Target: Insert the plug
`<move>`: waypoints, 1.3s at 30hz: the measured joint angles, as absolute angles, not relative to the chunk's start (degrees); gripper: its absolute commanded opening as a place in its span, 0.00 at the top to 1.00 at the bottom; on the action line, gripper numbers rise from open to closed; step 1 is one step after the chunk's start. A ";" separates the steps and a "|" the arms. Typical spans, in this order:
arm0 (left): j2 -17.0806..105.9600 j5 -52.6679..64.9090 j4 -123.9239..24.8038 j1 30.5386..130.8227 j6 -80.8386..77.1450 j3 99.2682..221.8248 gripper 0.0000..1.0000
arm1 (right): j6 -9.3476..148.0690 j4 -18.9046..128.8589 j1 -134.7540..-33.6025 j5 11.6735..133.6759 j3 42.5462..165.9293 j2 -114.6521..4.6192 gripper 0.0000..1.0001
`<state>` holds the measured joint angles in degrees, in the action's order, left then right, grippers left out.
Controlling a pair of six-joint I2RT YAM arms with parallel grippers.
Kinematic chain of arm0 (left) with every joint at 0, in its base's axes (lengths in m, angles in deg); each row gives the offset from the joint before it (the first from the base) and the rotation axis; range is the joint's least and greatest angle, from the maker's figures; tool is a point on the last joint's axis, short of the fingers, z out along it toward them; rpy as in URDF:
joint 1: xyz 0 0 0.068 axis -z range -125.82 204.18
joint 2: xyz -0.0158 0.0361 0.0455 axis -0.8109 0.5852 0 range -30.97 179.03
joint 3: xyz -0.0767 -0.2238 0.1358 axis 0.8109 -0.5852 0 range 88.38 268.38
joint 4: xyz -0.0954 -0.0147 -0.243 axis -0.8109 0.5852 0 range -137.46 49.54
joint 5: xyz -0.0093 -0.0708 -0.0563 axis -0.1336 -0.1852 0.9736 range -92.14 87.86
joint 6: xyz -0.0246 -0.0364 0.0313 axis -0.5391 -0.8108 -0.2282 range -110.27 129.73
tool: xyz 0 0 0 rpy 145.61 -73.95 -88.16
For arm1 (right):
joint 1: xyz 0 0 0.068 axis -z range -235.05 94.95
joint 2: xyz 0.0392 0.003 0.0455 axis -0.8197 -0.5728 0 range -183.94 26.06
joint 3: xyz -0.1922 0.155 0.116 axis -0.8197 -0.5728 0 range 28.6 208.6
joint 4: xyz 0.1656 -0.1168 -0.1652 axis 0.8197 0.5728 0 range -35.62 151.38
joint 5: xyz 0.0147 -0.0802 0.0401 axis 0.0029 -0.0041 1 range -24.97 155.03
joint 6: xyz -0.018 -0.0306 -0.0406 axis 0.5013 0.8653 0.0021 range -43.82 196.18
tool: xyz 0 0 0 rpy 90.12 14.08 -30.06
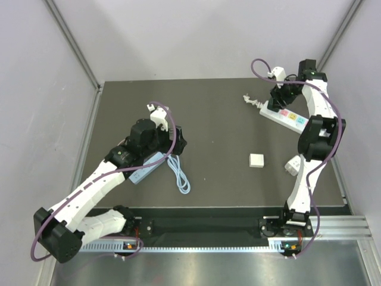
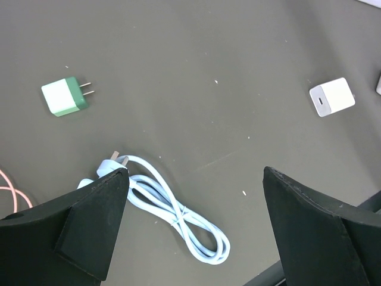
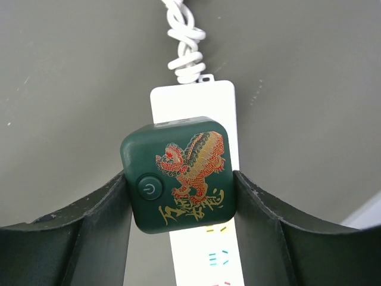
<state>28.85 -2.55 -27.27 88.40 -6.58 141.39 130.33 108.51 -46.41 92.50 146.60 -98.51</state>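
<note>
My right gripper (image 3: 180, 199) is shut on a dark green cube plug (image 3: 177, 173) with a red and gold beast and a power button on its face. It holds the plug over the cord end of a white power strip (image 3: 193, 100), which lies at the back right of the table (image 1: 290, 117). I cannot tell whether the prongs are seated. The right gripper (image 1: 278, 95) is at the strip's far end. My left gripper (image 2: 196, 220) is open and empty above a coiled light blue cable (image 2: 172, 208), and sits at mid left (image 1: 177, 143).
A green and white charger (image 2: 64, 97) and a white cube adapter (image 2: 331, 97) lie on the dark mat. The cube (image 1: 256, 160) and another white adapter (image 1: 292, 165) lie at the front right, the blue cable (image 1: 179, 173) at the front left of centre. The strip's white cord (image 3: 184, 42) is bundled beyond it.
</note>
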 measured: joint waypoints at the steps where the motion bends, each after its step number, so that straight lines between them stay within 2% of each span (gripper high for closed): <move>1: 28.78 -2.70 -27.27 88.40 -6.56 141.39 0.02 | 131.16 108.95 -46.34 93.20 147.01 -99.25 1.00; 11: 28.80 -2.72 -27.38 88.40 -6.54 141.39 0.02 | 134.85 112.73 -43.87 96.15 154.44 -106.53 1.00; 22: 28.63 -2.68 -27.34 88.40 -6.56 141.37 0.02 | 136.88 114.35 -43.35 97.04 158.23 -108.67 1.00; 39: 28.43 -2.70 -27.69 88.40 -6.56 141.37 0.02 | 136.36 113.58 -42.60 98.55 158.49 -110.40 1.00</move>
